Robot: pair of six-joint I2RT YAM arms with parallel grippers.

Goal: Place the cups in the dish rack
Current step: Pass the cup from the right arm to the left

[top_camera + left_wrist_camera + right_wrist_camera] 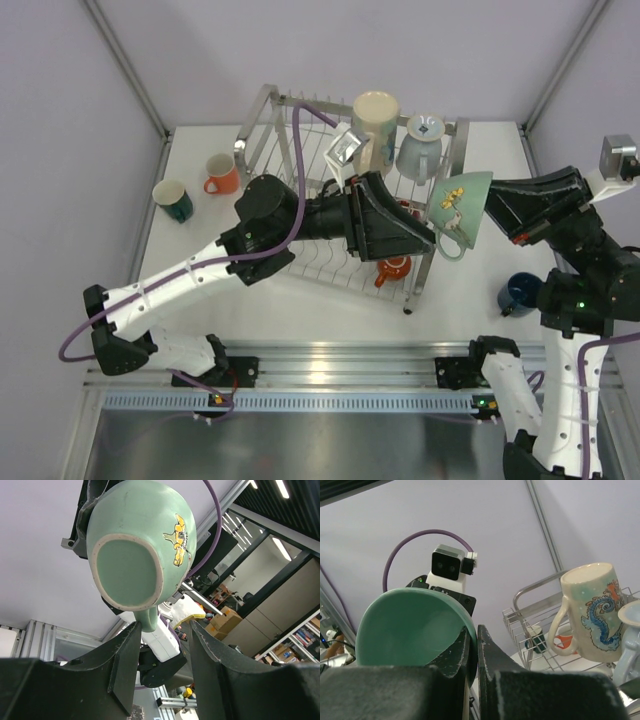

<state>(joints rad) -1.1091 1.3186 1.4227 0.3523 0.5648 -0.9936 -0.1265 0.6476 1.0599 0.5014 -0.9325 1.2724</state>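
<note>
Right gripper (474, 639) pinches the mint cup (470, 205) by its rim, above the dish rack's (252, 118) right edge. Left gripper (164, 630) is half-open, jaws straddling the handle (148, 620). We should centre on the handle, close, then release right.

Robotics lab cell: grey panel walls (60, 120), aluminium rail (340, 360); beyond, cardboard boxes (227, 621), shelving (296, 641), strip lights (284, 488).

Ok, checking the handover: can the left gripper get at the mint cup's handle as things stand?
Probably yes: the open jaws of the left gripper flank the handle of the mint cup with nothing between, and the right gripper pinches its rim away from the handle.
</note>
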